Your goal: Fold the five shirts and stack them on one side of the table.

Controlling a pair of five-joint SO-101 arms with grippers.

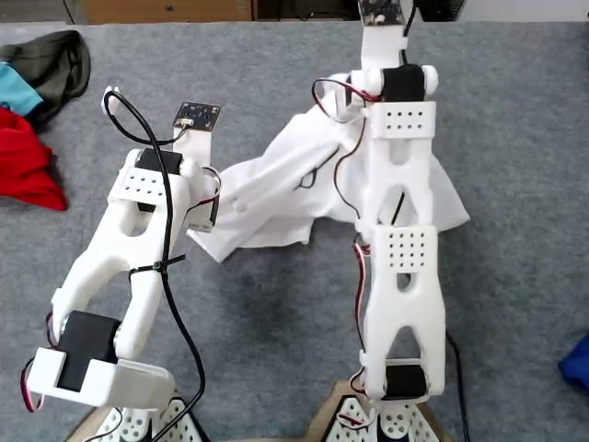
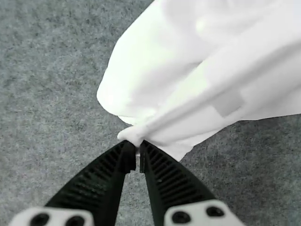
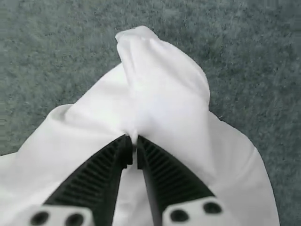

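While white shirt (image 1: 276, 198) lies bunched on surface (image 1: 276, 350), left tool (image 2: 137, 154) clamps its left corner, right tool (image 3: 132, 142) its far fold.

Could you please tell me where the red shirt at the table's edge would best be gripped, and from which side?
Probably the red shirt's pointed corner nearest the table's middle, approached from above on that side. That corner juts out onto bare carpet with nothing beside it, while the far end meets the teal shirt and the rest runs off the high view's edge.
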